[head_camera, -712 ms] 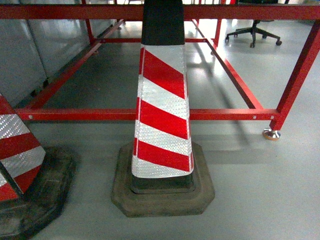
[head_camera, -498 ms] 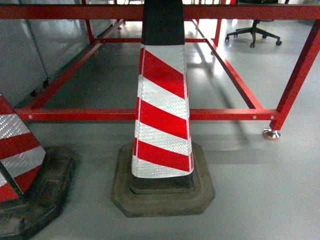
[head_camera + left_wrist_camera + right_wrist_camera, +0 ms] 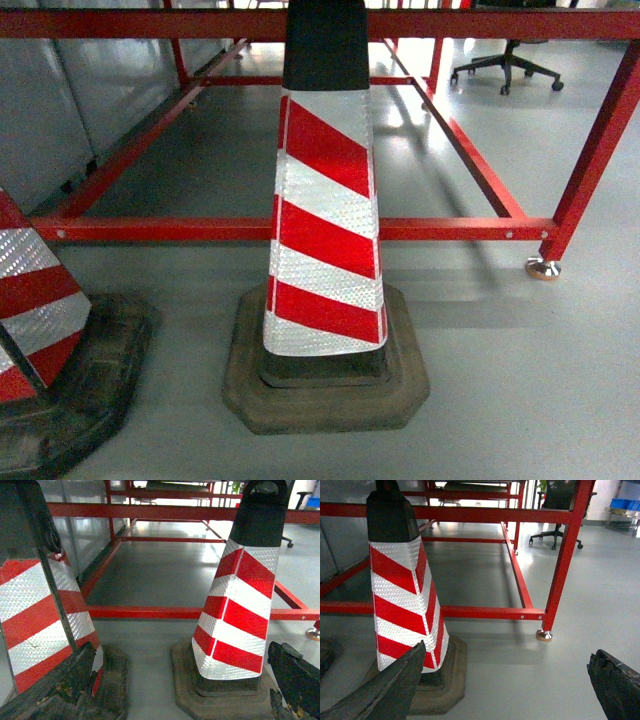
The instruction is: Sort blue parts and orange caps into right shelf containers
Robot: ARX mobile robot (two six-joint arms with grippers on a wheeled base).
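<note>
While both sets of jaws stand wide with nothing between them, the task's things are almost out of sight. In the left wrist view the left gripper (image 3: 165, 690) shows dark, worn fingers (image 3: 65, 685) at the lower corners; the right gripper (image 3: 505, 690) shows the same in its own view. Between and beyond them rises a red-and-white striped traffic cone (image 3: 325, 215) on a black rubber base, a second cone (image 3: 35, 290) at the lower left of the head view. Behind runs a red steel frame (image 3: 300, 229), with an office chair (image 3: 507, 62) at the upper right. Only at the upper right edge of both wrist views do blue containers (image 3: 625, 504) appear, far off and small. Blue parts and orange caps are not visible; how they would handle, or where to grip them, cannot be judged from here.
</note>
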